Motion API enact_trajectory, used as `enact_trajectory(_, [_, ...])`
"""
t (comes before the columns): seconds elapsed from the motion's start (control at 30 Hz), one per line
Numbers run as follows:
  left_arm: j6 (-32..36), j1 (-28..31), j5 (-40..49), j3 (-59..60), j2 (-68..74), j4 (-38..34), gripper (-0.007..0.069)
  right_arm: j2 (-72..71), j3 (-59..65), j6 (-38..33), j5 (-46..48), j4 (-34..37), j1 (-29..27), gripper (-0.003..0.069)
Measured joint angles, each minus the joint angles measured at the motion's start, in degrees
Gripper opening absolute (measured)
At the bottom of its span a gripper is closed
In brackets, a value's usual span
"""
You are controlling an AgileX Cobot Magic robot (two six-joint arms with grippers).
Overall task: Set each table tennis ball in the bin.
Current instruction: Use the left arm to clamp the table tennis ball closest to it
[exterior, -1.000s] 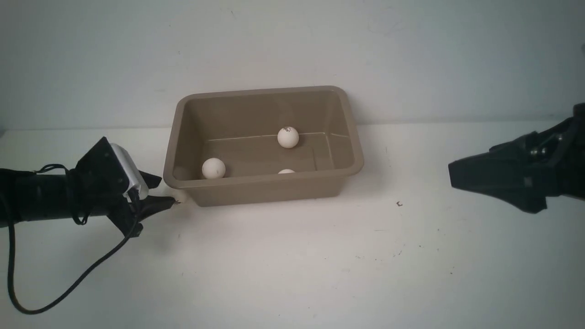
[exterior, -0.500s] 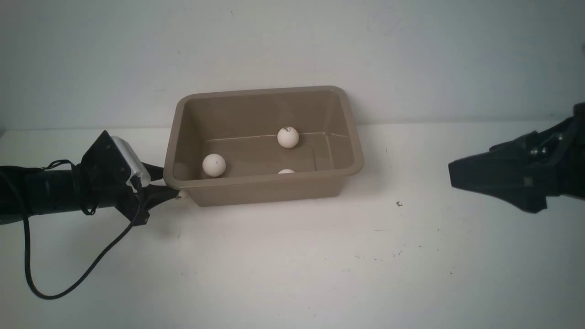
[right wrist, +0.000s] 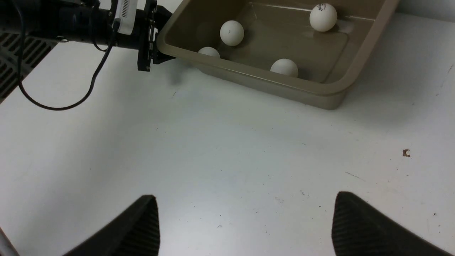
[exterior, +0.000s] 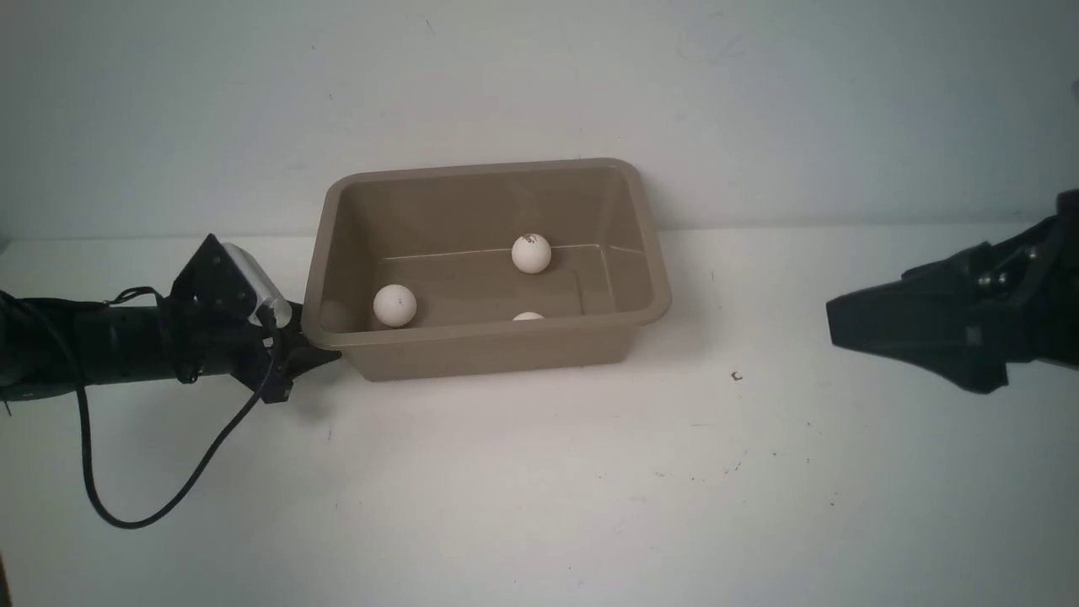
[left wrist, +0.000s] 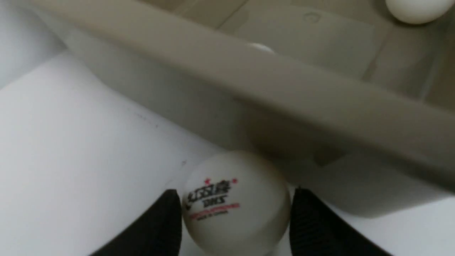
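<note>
1. Front view: the bin [exterior: 485, 270] stands on the white table [exterior: 539, 480], with three balls in sight inside: one by the far wall [exterior: 531, 253] with a small dark mark, one at the left [exterior: 394, 305], and one half hidden behind the near rim [exterior: 528, 317]. The left gripper [exterior: 316, 354] is low, its tips under the bin's left rim. The right gripper [exterior: 834, 324] hangs well apart on the right.
2. Left wrist view: the two black fingers [left wrist: 160, 224] are clamped on another ball [left wrist: 236, 202], just beside the bin's outer wall [left wrist: 284, 106] and below its rim. The ball has a black and red logo with red stars; the letters are too blurred to read surely.
3. Right wrist view: the right fingers [right wrist: 142, 224] stand wide apart with nothing between them, above the bare table. A ball in the bin is partly hidden behind the near rim there.
</note>
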Motion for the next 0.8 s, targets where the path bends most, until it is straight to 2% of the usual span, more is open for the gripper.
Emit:
enact_trajectory(0.5, [-2.2,0.6,-0.3,-3.6,1.4,0.9,0.0344,0.0,0.0,0.0,0.2,0.0,0.0,0.0588])
enact_trajectory(0.8, [-3.7,6.6,0.5,-3.6,-4.8,3.2,0.0344,0.0,0.0,0.0,0.3,0.0,0.0,0.0588])
